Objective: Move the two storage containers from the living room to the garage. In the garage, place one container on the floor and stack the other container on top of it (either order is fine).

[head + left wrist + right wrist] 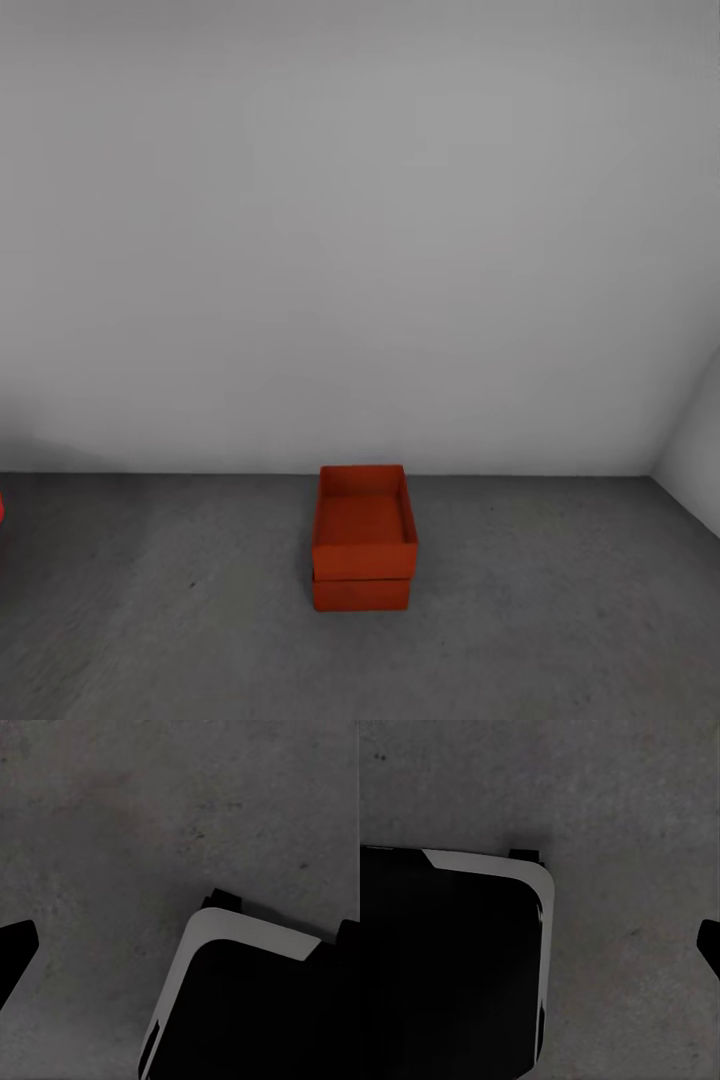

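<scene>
- Two red-orange storage containers stacked: upper container [364,520] sits open-topped on lower container [361,592], slightly offset.
- Stack stands on dark grey concrete floor [180,620], near the plain white-grey back wall [360,230], about mid-frame in head view.
- Wall corner at right [690,450]; sliver of something red at left edge [2,505].
- Wrist views look down at concrete floor and the robot's black-and-white base [247,1005] [450,960].
- Left end effector, right end effector: opening cannot tell.
</scene>
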Controlling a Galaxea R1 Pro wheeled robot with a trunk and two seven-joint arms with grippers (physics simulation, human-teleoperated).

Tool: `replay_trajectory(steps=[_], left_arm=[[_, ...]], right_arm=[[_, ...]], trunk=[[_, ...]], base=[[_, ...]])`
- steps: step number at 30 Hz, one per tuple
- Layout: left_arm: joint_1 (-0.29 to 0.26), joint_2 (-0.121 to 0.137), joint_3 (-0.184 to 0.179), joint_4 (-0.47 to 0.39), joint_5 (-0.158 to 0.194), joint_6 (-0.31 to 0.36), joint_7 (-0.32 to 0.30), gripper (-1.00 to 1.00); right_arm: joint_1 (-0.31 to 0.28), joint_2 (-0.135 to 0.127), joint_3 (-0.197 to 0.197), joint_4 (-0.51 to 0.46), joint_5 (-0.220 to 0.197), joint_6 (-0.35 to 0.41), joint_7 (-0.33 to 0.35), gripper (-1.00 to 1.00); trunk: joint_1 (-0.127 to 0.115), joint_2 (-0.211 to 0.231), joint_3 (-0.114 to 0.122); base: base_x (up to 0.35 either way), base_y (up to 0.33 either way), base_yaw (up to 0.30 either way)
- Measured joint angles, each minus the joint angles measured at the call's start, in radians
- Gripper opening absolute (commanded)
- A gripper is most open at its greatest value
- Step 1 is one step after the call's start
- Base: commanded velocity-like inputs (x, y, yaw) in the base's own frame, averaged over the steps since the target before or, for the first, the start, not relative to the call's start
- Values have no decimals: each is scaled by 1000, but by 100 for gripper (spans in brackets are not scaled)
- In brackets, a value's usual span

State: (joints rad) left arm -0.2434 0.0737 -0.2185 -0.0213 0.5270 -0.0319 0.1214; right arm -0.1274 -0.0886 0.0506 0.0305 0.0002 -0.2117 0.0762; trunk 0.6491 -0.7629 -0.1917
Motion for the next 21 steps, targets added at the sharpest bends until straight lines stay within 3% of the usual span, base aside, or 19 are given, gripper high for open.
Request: replay_trajectory(steps=[21], left_arm=[[0,0,0,0,0,0,0,100]], right_arm=[[0,1,0,0,-1,1,0,100]], trunk=[[0,0,33]], base=[[0,0,0]])
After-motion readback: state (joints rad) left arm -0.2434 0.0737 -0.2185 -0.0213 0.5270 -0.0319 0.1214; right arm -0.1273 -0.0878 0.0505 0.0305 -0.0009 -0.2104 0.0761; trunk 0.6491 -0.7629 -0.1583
